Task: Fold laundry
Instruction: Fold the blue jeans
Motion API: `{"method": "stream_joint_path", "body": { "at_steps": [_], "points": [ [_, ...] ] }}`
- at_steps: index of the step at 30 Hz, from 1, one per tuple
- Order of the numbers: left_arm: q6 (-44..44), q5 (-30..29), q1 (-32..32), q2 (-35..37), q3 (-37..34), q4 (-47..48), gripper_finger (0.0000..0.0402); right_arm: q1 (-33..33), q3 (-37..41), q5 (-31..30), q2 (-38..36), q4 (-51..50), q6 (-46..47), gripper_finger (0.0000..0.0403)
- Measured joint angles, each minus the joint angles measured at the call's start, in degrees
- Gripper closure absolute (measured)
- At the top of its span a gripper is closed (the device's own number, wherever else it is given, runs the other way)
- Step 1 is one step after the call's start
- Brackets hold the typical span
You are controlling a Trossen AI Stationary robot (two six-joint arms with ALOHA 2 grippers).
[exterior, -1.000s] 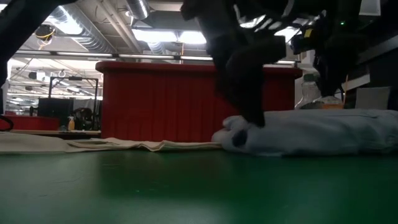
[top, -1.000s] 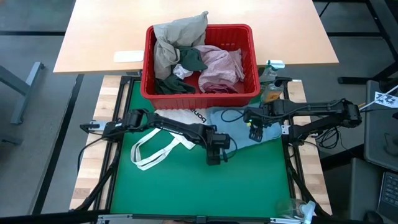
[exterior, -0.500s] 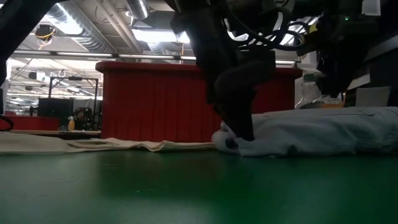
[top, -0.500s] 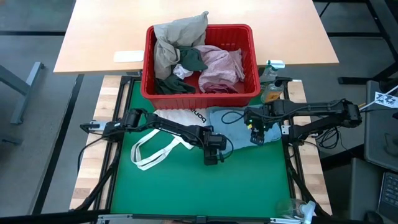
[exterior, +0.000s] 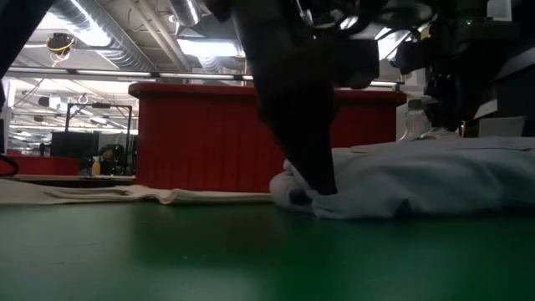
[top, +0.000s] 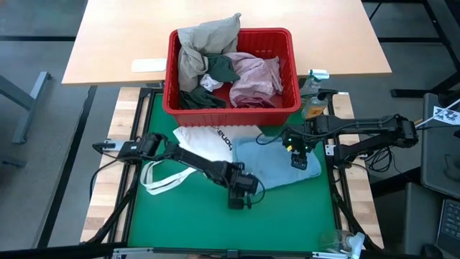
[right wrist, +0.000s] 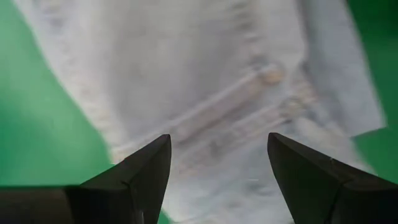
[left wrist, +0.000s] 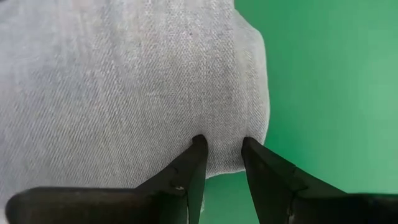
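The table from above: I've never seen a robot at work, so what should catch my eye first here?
The red basket at the table's far edge, heaped with crumpled khaki, pink and dark clothes. Nearer, on the green mat, a light blue garment lies spread out: the left gripper pinches its near edge, while the right gripper hangs open above its right side. A white tote bag lies to the left.

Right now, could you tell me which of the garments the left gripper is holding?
The light blue one, spread on the green mat. The left gripper pinches its edge; the other garments lie piled in the red basket.
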State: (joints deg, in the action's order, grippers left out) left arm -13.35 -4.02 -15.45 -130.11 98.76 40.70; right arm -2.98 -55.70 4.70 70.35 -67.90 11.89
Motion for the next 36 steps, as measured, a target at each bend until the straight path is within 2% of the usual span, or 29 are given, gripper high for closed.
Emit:
{"method": "stream_joint_path", "body": {
  "at_steps": [4,9,13,19,23,29,32,36],
  "points": [
    [-0.02,1.00,-2.27,-0.43,4.72,3.92,0.0295,0.00,-0.23,0.03,0.01,-0.29,-1.70,0.0139],
    [2.77,2.14,-2.80,-0.96,15.52,11.19,0.0295,0.00,-3.33,-2.45,0.02,-4.53,-1.81,0.0139],
    [5.98,-2.83,-2.27,-0.50,23.71,20.14,0.0295,0.00,-5.64,-6.66,0.02,-7.71,-1.81,0.0139],
    [8.16,-7.88,0.95,-0.49,30.92,29.86,0.0295,0.00,-4.34,-7.18,0.02,-6.61,-2.40,0.0139],
    [8.42,-8.51,4.90,-0.57,31.13,33.88,0.0295,-0.04,-1.43,-7.27,0.00,-6.14,-5.17,0.0139],
    [8.59,-8.23,11.17,-0.57,28.30,33.59,0.0295,-0.04,4.10,-7.29,0.02,-5.29,-6.42,0.0139],
    [9.05,-6.50,13.96,-0.46,25.92,31.43,0.0295,-0.04,5.80,-7.60,0.02,-4.96,-6.42,0.0139],
    [9.05,-1.87,16.85,-0.46,22.23,29.41,0.0295,-0.02,6.85,-10.92,0.02,-3.99,-6.48,0.0139]
  ]
}}
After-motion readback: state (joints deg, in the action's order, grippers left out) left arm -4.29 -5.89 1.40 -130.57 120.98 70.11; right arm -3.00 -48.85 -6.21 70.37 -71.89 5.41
